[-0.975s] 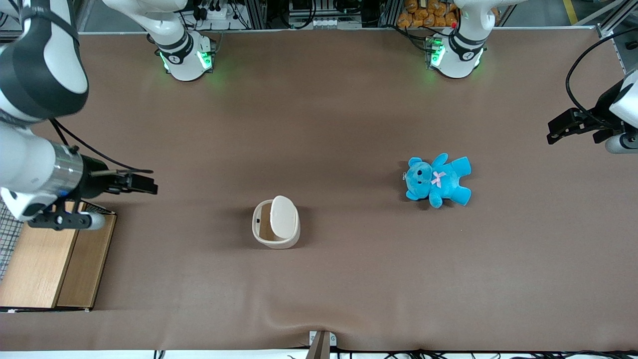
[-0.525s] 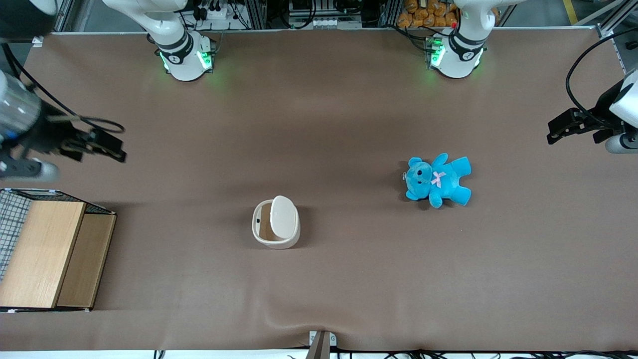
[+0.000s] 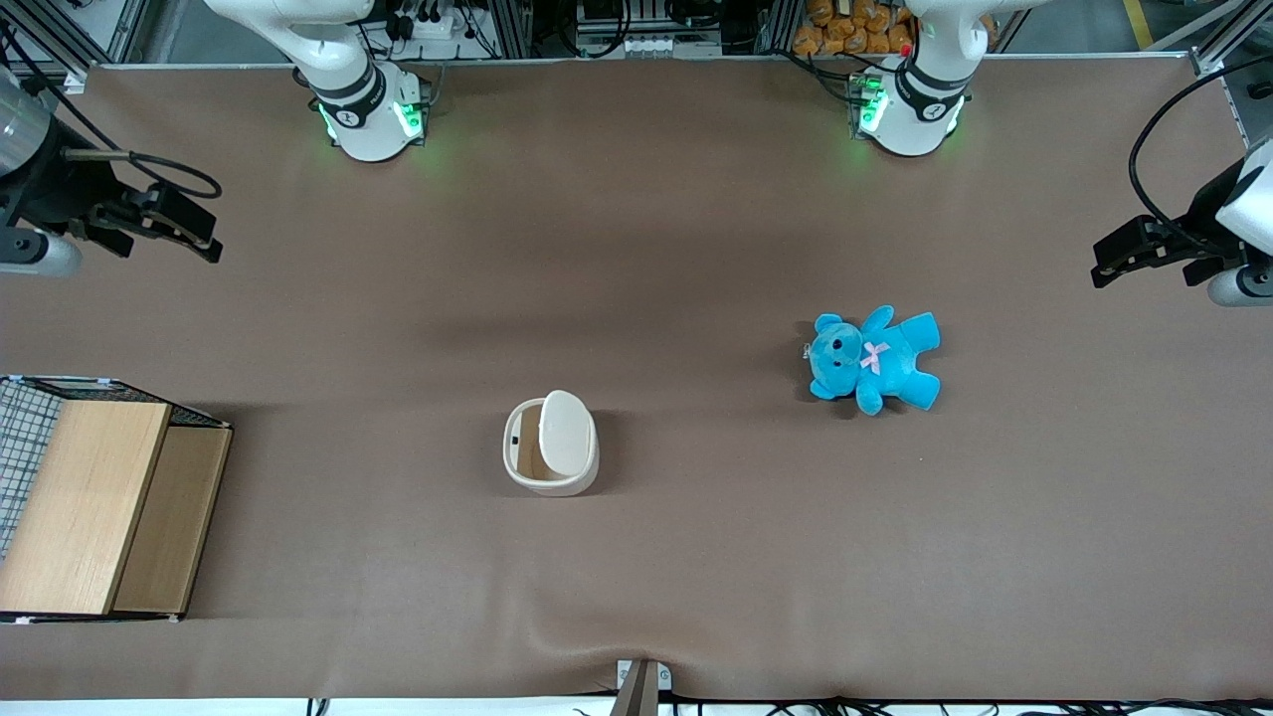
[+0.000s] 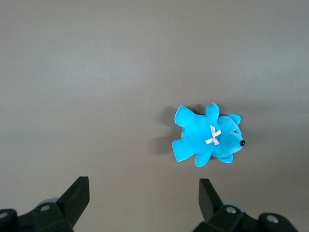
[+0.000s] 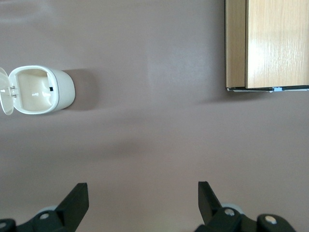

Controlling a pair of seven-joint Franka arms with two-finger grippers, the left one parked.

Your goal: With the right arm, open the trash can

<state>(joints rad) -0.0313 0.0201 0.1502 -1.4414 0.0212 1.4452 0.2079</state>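
Note:
The cream-white trash can [image 3: 550,444] stands on the brown table with its lid [image 3: 566,431] flipped up, showing the tan inside. It also shows in the right wrist view [image 5: 41,90], lid swung back and inside bare. The right arm's black gripper [image 3: 194,231] is open and empty. It hangs above the table toward the working arm's end, farther from the front camera than the trash can and well apart from it. In the right wrist view the gripper [image 5: 142,193] has wide-spread fingers over bare mat.
A wooden box with wire mesh [image 3: 94,507] sits at the working arm's end, nearer the front camera; it also shows in the right wrist view [image 5: 266,43]. A blue teddy bear [image 3: 875,360] lies toward the parked arm's end, also seen in the left wrist view [image 4: 207,135].
The right gripper has drawn away from above the wooden box, going farther from the front camera and toward the table's end. The trash can stays open with its lid up.

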